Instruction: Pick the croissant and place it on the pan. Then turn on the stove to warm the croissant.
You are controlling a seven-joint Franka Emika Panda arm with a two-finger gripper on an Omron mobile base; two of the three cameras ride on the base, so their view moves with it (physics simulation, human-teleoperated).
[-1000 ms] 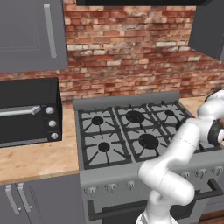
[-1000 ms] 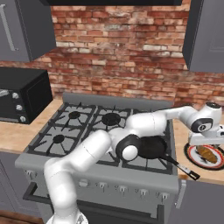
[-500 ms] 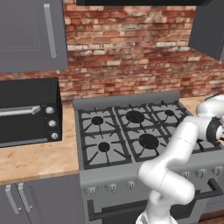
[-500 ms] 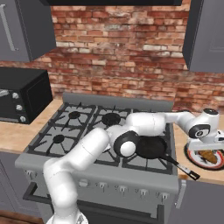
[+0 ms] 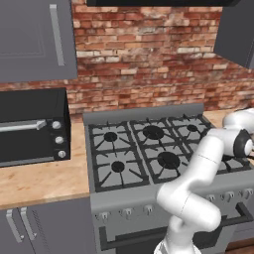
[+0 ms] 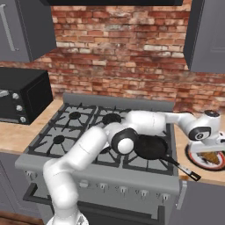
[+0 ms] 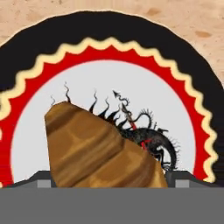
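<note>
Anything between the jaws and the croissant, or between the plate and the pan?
Nothing visible. In the hand view the croissant lies on the plate directly ahead of the gripper. The pan sits beside the plate on the stove, its inside bare.

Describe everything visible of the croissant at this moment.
The croissant is a golden-brown pastry with darker and lighter bands running along its ridged, flaky-looking surface. In the hand view it lies on the white middle of a plate that has a red band, a cream zigzag ring and a black rim, and it partly covers a dark spiky drawing there. Its lower end is cut off at the bottom of that view. From the right base view the plate sits on the wooden counter right of the stove.
</note>
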